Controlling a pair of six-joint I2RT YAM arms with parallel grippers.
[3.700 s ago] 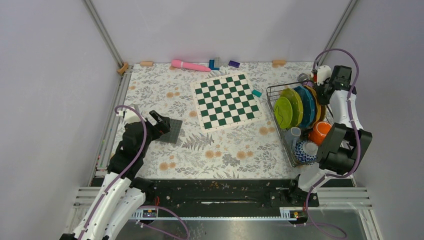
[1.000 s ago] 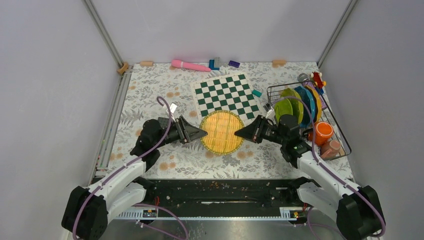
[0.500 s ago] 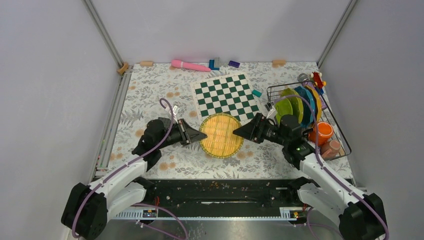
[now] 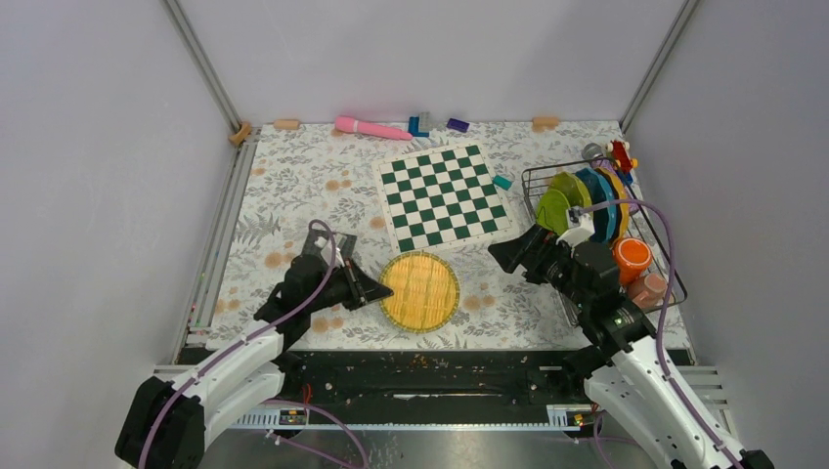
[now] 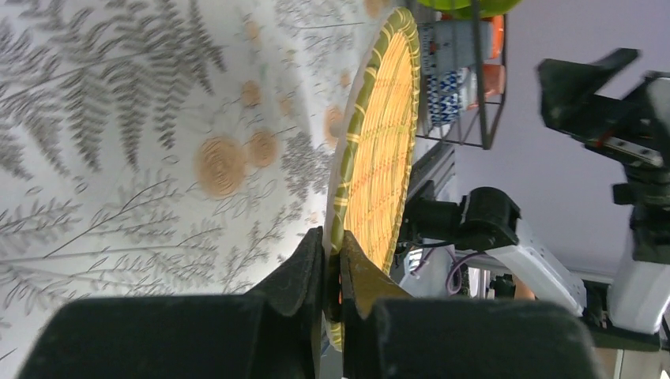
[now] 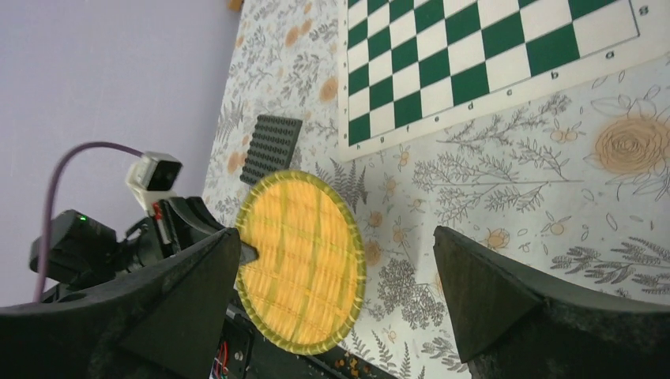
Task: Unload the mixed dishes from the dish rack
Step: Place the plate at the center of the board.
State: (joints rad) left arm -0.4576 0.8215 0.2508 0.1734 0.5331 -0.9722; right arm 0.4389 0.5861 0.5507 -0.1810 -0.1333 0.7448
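Your right gripper (image 4: pixel 510 250) has just let go and drawn back toward the dish rack (image 4: pixel 675 278), jaws spread wide; your left gripper (image 4: pixel 379 290) now pinches the rim of the yellow plate (image 4: pixel 420 290) near the table's front edge; the handover looks complete; more plates (image 4: pixel 587 200) wait racked.

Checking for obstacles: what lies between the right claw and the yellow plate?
Nothing but floral tablecloth between right claw and yellow plate, in the top view.

Woven-textured yellow plate (image 4: pixel 419 291), dark metal wire dish rack (image 4: pixel 529 198); matt chessboard (image 4: pixel 445 195)
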